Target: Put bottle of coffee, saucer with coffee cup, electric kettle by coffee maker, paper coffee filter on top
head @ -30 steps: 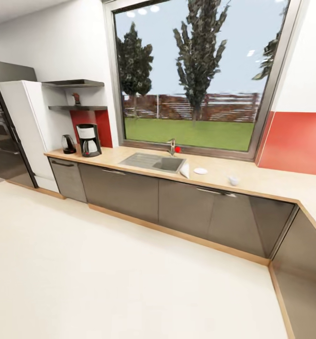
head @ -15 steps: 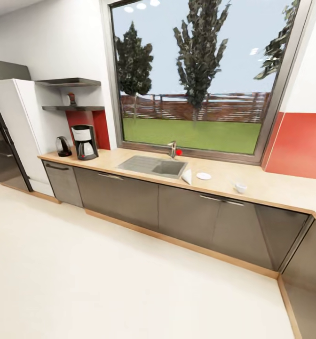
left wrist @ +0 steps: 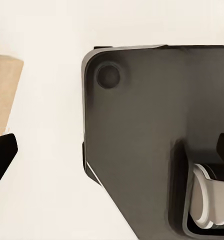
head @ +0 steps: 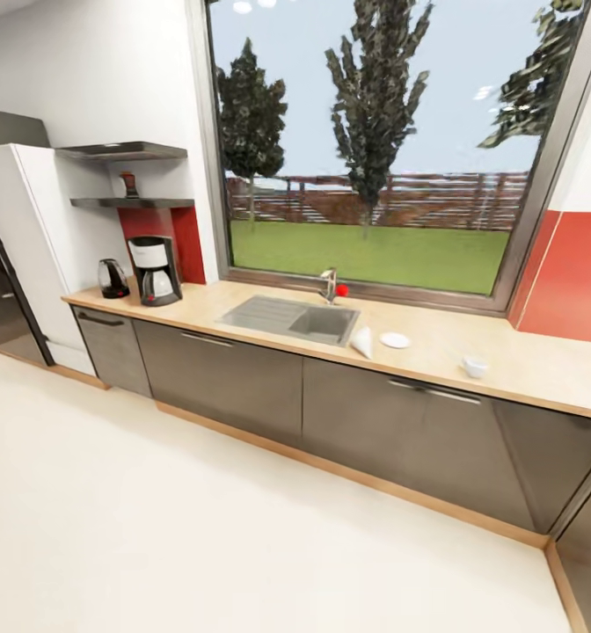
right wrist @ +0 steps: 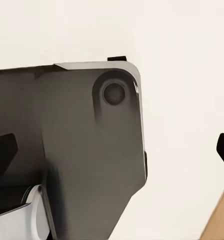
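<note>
The black coffee maker [head: 155, 270] stands at the left end of the wooden countertop [head: 436, 338], with the dark electric kettle [head: 113, 279] just left of it. On the lower wall shelf above them sits the small bottle of coffee [head: 129, 184]. Right of the sink, a white paper coffee filter [head: 361, 341] lies at the counter's front edge, with the white saucer [head: 395, 339] beside it and the white coffee cup [head: 475, 366] further right. My left gripper [left wrist: 112, 152] and right gripper [right wrist: 113, 152] are open and hold nothing, hanging over my dark base and the pale floor.
A sink [head: 291, 318] with a faucet [head: 331, 286] is set in the counter under a large window. Grey cabinets [head: 225, 378] run below the counter. A white tall unit [head: 40, 229] and a dark oven column stand at the left. Wide pale floor [head: 199, 527] separates me from the counter.
The whole head view has shifted: the camera has turned and come a little closer to the counter. The objects on the counter and shelf have not moved.
</note>
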